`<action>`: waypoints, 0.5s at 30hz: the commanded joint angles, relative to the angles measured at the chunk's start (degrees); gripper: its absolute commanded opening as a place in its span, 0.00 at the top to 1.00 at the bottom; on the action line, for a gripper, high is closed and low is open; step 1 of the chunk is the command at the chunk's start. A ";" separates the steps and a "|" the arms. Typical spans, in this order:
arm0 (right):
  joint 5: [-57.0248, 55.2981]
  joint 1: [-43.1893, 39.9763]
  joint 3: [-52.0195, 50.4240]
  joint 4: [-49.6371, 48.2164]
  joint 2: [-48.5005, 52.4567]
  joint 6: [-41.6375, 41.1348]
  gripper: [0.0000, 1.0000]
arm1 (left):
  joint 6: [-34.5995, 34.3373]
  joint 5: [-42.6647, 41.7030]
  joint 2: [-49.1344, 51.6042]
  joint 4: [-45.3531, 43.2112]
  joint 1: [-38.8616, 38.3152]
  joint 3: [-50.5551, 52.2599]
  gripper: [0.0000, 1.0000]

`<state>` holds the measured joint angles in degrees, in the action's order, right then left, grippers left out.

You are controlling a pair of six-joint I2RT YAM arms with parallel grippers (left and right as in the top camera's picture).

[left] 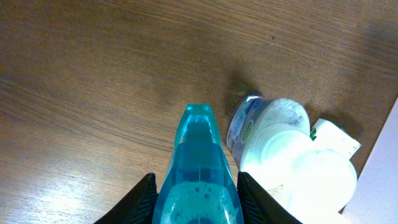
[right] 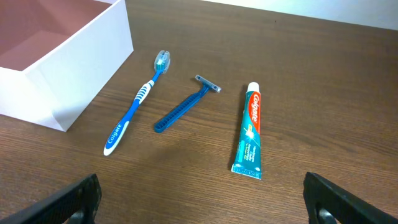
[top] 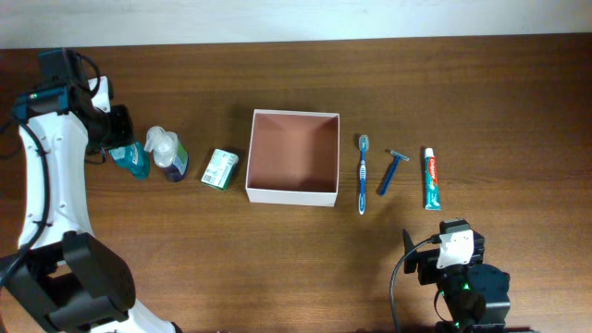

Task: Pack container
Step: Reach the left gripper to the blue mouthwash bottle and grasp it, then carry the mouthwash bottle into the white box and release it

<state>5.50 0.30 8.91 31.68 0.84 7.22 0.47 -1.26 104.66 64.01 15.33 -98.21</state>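
- A dark wood-grain table (top: 462, 83) fills every view, with a pale strip of wall along its far edge.
- The left hand (left: 195, 180) has its two fingers (left: 146, 199) astride a teal bottle (left: 196, 134), close against both flanks. They already squeeze it.
- The bottle looks smooth and narrows away from the hand, so a light or off-centre pinch could let it slide or swivel out on the lift.
- Just beside the hand's other finger stands a white-capped pump bottle (left: 281, 146), nearly touching the teal one. A sideways drift would likely knock it over.
- Beyond that sits a small green-and-white carton (top: 220, 169), and beyond it the container (top: 292, 194), open with nothing in it and well apart from the hand.
- The path to the container crosses both neighbours. A low carry could clip them, or catch the container's near wall and shove the box.
- The right hand (right: 200, 183), fingers spread wide and holding nothing, hangs near the toothbrush (right: 137, 102), razor (right: 186, 106) and toothpaste (right: 250, 130). These lie in front of it and out of harm's way.
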 commanded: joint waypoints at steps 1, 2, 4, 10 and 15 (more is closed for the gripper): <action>0.28 -0.46 -0.13 -0.11 -0.37 -0.68 0.01 | -0.24 0.17 -2.05 0.52 -0.17 -1.99 0.99; 0.28 -0.46 -0.13 -0.11 -0.37 -0.68 0.01 | -0.24 0.15 -2.49 1.01 -0.17 -2.43 0.99; 0.28 -0.46 -0.13 -0.11 -0.37 -0.68 0.01 | -0.24 0.17 -3.58 2.62 -0.24 -4.09 0.99; 0.28 -0.46 -0.13 -0.11 -0.37 -0.68 0.01 | -0.96 0.11 -8.28 10.01 -1.73 -15.02 0.99; 0.28 -0.46 -0.13 -0.11 -0.37 -0.68 0.01 | -1.07 0.00 -11.93 13.64 -7.76 -21.64 0.99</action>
<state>5.50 0.30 8.91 31.68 0.84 7.22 0.16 -0.64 97.80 76.69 11.64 -115.59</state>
